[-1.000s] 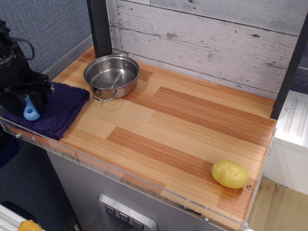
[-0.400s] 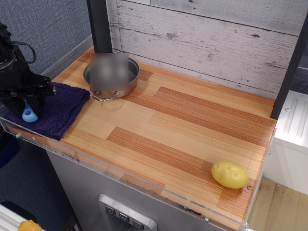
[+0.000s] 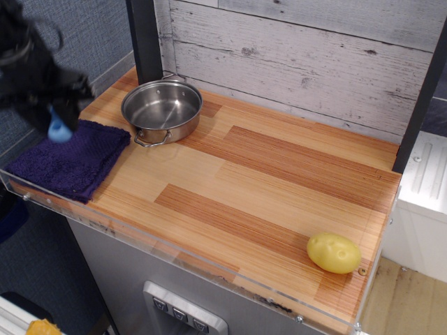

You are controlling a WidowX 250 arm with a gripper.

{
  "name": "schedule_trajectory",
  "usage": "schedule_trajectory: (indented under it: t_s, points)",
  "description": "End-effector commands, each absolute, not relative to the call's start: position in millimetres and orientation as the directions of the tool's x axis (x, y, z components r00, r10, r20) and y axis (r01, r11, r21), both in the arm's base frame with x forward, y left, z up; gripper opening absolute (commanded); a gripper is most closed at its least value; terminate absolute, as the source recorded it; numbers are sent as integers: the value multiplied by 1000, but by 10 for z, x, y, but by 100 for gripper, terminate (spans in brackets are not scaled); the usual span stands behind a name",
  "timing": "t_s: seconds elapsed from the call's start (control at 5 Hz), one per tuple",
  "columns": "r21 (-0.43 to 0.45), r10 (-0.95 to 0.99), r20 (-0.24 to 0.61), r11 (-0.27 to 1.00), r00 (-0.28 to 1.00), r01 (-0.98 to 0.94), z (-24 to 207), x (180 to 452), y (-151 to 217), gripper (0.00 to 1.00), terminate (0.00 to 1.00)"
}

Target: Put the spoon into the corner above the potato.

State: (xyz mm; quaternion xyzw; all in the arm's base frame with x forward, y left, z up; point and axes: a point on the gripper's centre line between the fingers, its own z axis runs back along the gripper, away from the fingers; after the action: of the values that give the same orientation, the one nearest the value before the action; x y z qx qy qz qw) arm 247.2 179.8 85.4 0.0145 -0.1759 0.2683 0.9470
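Striped wooden tabletop [image 3: 279,181] against a whitewashed plank wall [image 3: 300,56], dark post [image 3: 419,105] at the right, another post [image 3: 144,38] at the left; steel pan [image 3: 162,108] sits near the back left, purple cloth [image 3: 70,160] at the left edge. Gripper [image 3: 59,115] is up in the air over the cloth's far end, motion-blurred, clamped on the spoon [image 3: 59,129], only the light-blue handle end showing below the dark fingers, bowl hidden. Potato [image 3: 334,252] lies at the front right, well apart from the gripper, near the table's front edge. Target corner [image 3: 380,157] is the back right spot where wall meets the right post, bare wood, on the far side of the potato. Judged risks: long carry across the whole table, and the grip looks to be on a short chunky handle with most of it hidden, so the spoon could rotate or slip out mid-travel and land short. Pan lies close to a straight path from here, so a low carry could clip its rim or handle. At the corner the post and wall crowd the approach, fingers could bump them on the way down. Releasing too high could let the spoon bounce or roll toward the potato or off the right edge. Blur makes the exact hold hard to confirm
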Motion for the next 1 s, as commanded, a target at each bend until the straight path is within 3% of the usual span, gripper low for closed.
schedule_trajectory:
  t_s: [0.0,0.4,0.8]
  points:
    - [-94,415,451,902,790,-421,1312,2740,1312,0,0]
    - [-130,226,454,974,862,-187,1319,3149,521,0,0]
    - [-145,76,447,989,891,-12,1136,3516,74,0,0]
